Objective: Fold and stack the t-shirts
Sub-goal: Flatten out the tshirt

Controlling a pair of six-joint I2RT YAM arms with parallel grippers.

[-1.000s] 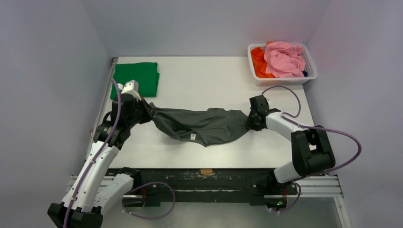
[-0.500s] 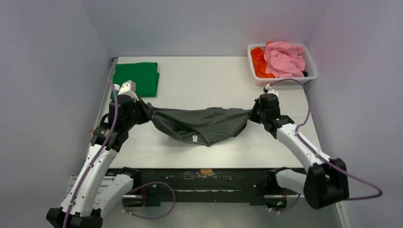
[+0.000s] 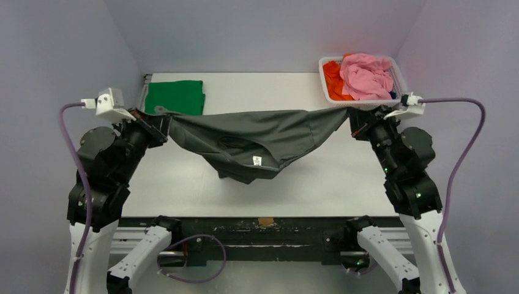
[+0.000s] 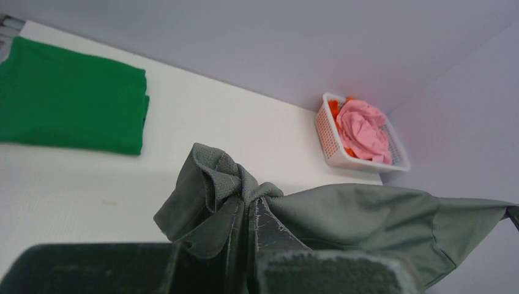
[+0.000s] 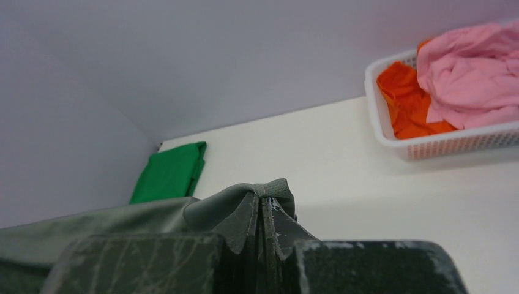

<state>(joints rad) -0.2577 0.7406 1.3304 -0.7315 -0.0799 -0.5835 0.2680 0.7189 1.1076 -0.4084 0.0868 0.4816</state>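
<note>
The dark grey t-shirt (image 3: pixel 257 138) hangs stretched in the air between both arms, sagging in the middle with its white label showing. My left gripper (image 3: pixel 164 120) is shut on the shirt's left end, and the bunched cloth (image 4: pixel 220 177) sticks out above its closed jaws. My right gripper (image 3: pixel 351 117) is shut on the right end, a small fold of cloth (image 5: pixel 269 193) pinched at its tips. The green t-shirt (image 3: pixel 176 97) lies folded flat at the table's back left corner, also in the left wrist view (image 4: pixel 67 98) and the right wrist view (image 5: pixel 171 171).
A white mesh basket (image 3: pixel 361 104) at the back right corner holds pink and orange clothes, just behind my right gripper. The grey shirt's lowest part hangs over the white table (image 3: pixel 275 190). Walls close in on the left, back and right.
Both arms have risen and spread apart, lifting the grey shirt off the table and stretching it wide. The right gripper closed on the shirt's right end during this time.
</note>
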